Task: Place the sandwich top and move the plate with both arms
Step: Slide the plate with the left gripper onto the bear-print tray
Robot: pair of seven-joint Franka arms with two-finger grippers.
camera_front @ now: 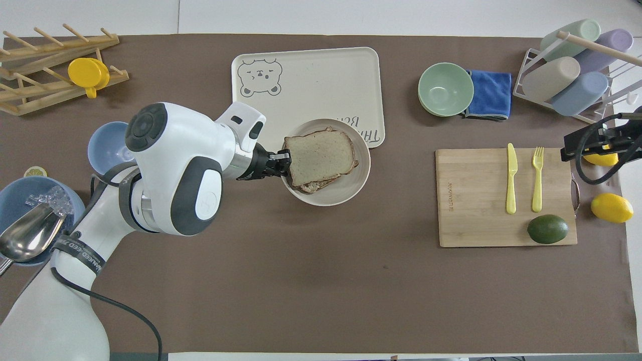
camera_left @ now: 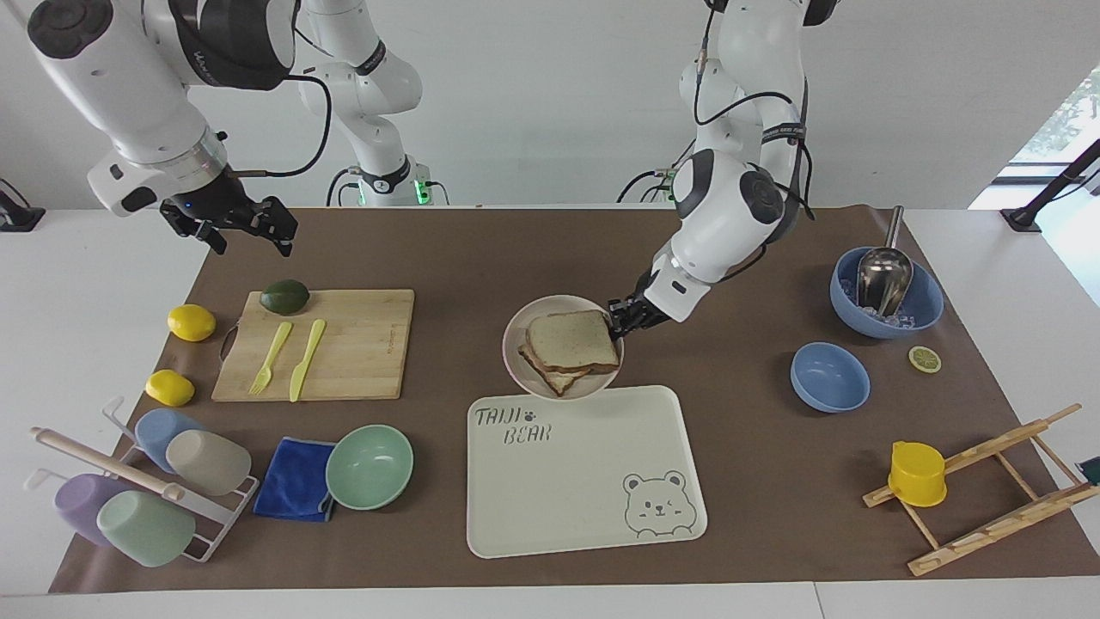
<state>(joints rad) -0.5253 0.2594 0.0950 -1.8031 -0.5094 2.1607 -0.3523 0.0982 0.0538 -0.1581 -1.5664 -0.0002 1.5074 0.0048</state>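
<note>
Gripping the plate (camera_left: 563, 347) by its rim, the left gripper (camera_left: 620, 320) has its fingers clamped on the edge that faces the left arm's end of the surface. In the facing view the plate is lifted off the brown mat (camera_left: 739, 481) and tilted, hanging over the tray (camera_left: 584, 468) edge that lies nearest the robots. The sandwich top (camera_left: 571, 339) lies on the plate, stacked on a lower slice. The right gripper (camera_left: 249, 225) hangs in the air, well apart from the tray, over the mat near the cutting board (camera_left: 352, 344); its fingers stand spread and hold nothing. A green avocado (camera_left: 284, 296) sits on the board corner nearest the robots.

In the overhead view the plate (camera_front: 346, 188) overlaps the tray (camera_front: 301, 90) corner that carries the lettering, at the tray edge nearest the robots. The sandwich top (camera_front: 319, 158) covers most of the plate. The left gripper (camera_front: 281, 164) meets the plate rim on the side toward the left arm's end of the surface, fingers closed on it. The right gripper (camera_front: 597, 143) shows only at the frame edge, well apart from the tray, over the mat beside the cutting board (camera_front: 481, 200), empty.
</note>
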